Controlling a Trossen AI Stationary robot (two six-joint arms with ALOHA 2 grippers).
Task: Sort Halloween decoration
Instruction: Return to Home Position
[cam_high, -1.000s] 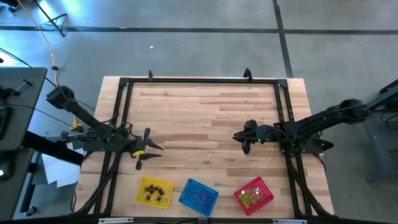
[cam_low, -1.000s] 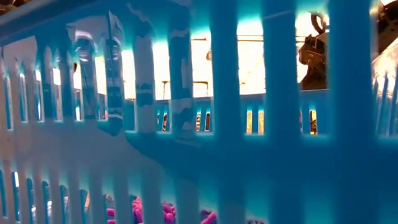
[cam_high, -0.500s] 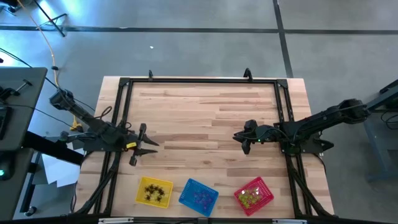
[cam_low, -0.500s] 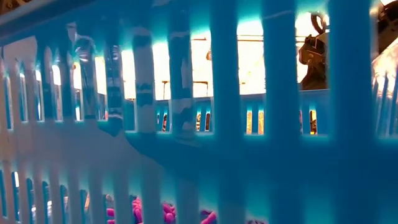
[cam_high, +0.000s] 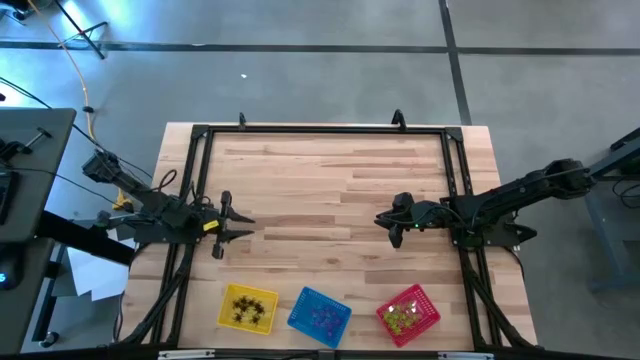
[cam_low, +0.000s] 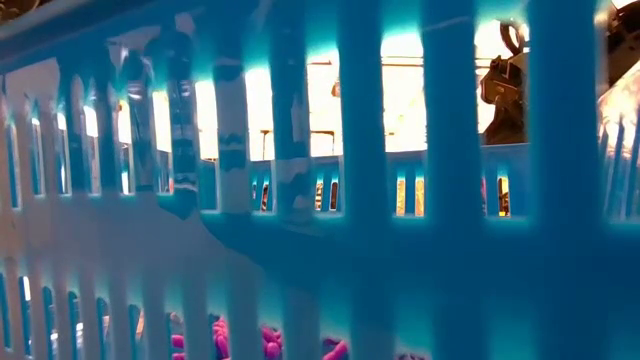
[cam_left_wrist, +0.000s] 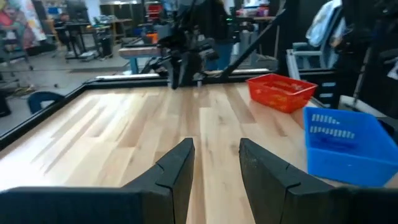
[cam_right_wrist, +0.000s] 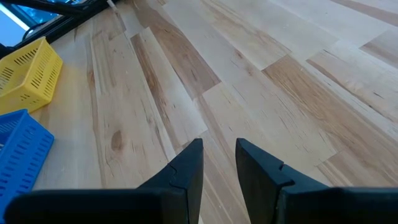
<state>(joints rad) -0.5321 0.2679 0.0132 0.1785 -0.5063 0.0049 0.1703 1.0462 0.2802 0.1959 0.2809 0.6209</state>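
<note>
Trinkets of the Halloween decoration all sit in baskets, as far as we can see. Black spider trinkets (cam_high: 250, 310) lie in the square yellow mesh basket (cam_high: 224, 306), purple spider trinkets (cam_high: 322, 318) in the square blue mesh basket (cam_high: 298, 303), and yellow-green spider trinkets (cam_high: 402, 318) in the square red mesh basket (cam_high: 430, 301). The three baskets stand in a row along one edge of the light wooden table (cam_high: 330, 170), each apart from its neighbour.

We find the left end effector (cam_high: 238, 227) well above the table, just inside the black metal frame (cam_high: 320, 131), pointing across the boards toward the other arm. Its fingers stand a narrow gap apart and grip nothing; bare wood shows between them. The yellow basket is the nearest to it, off to the side of its fingers toward the basket edge. The blue one is farther along that edge and the red one farthest.

Facing it from the opposite side and well apart, the right end effector (cam_high: 384, 221) hangs low over bare boards. Its fingers are slightly parted and empty. The red basket lies nearest it, again off to the side.

At table height, the blue basket's slatted wall fills our view, with purple trinkets showing through the lowest slats.
</note>
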